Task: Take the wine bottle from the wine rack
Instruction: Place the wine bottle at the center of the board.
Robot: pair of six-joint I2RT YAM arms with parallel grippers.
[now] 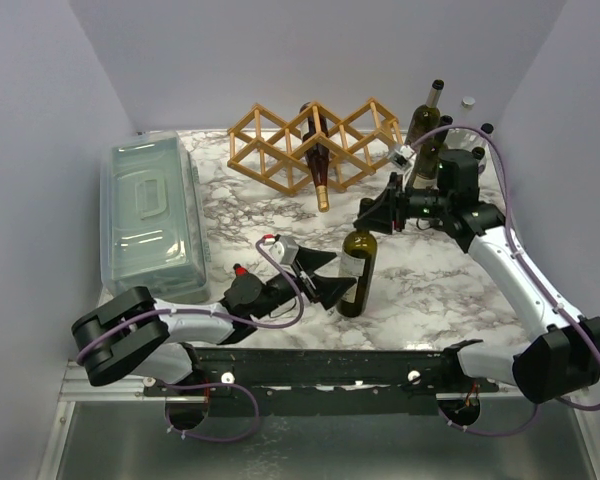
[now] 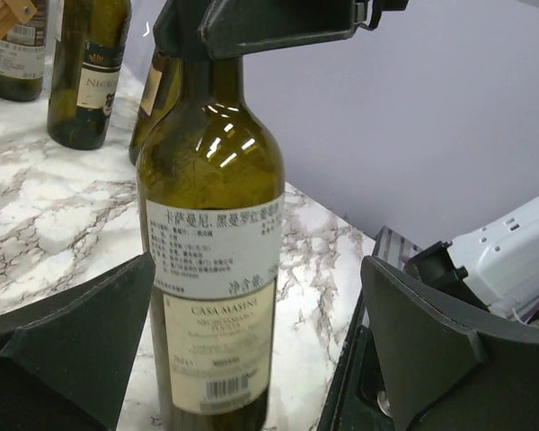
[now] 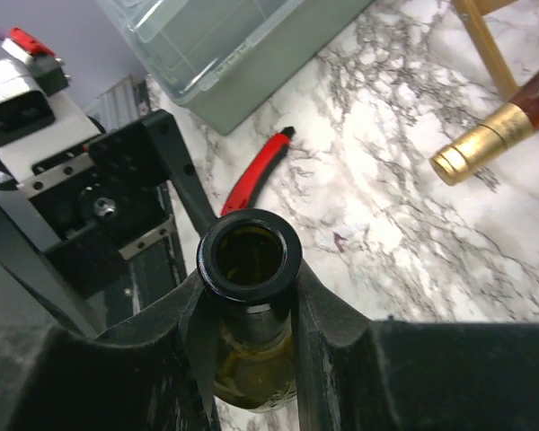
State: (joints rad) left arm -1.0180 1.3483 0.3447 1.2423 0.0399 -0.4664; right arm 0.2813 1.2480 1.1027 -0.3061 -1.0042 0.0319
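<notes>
- Marble-patterned tabletop [image 1: 435, 290] between pale walls. The wine rack [image 1: 280, 160] sits at the back edge.
- Green bottle [image 1: 358, 270] is held in the air above the marble, well apart from the rack, near the arm bases.
- Right gripper [image 3: 250, 305] is clamped on its neck just under the lip, carrying it.
- Left gripper [image 2: 251, 350] has its jaws spread wide either side of the bottle's body, not touching. Reads as a release.
- Gold-capped bottle [image 1: 318, 160] lies in a middle cell, neck toward the arms.
</notes>
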